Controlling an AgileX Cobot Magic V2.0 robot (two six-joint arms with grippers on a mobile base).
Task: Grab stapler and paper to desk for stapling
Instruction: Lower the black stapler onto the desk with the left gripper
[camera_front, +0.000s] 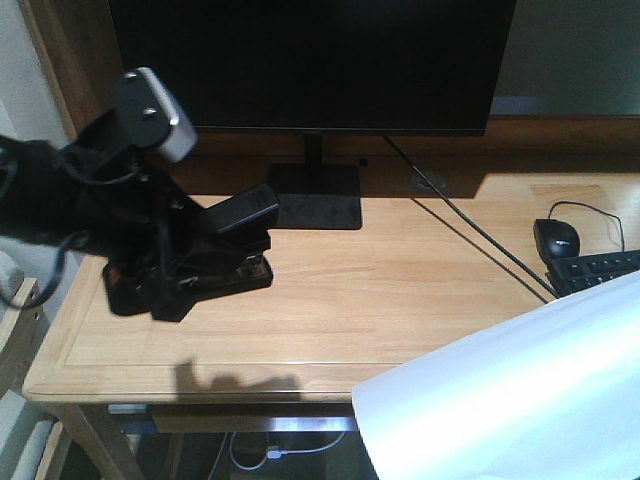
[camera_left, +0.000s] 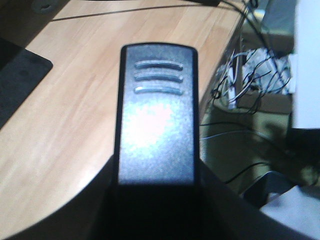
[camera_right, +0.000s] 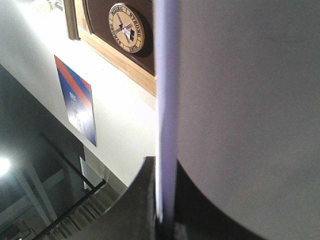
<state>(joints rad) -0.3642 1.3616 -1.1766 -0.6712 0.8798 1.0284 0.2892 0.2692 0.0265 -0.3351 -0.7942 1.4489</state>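
black plastic with a silver magazine, the stapler (camera_front: 232, 272) is hanging in front of and to the left of the monitor stand (camera_front: 318, 205), held up in the air well above the worktop (camera_front: 400, 290). the left arm (camera_front: 60, 190) is reaching over it, and the left jaws are looking closed around its body, though the wrist view is showing only its ridged black top. its long axis is running roughly along the worktop's front rim, the orange-red end pointing away from the stand.

the paper (camera_front: 520, 390) is hanging in front of and to the right of the stand, mostly beyond the front rim, and the right jaws are pinching it tight at one edge. bare wood straight in front of the stand is lying between the two. by my judgement the right jaws are the nearer ones to lay the sheets there, passing close to the mouse (camera_front: 557, 238) and keyboard (camera_front: 600, 270) right of the stand.
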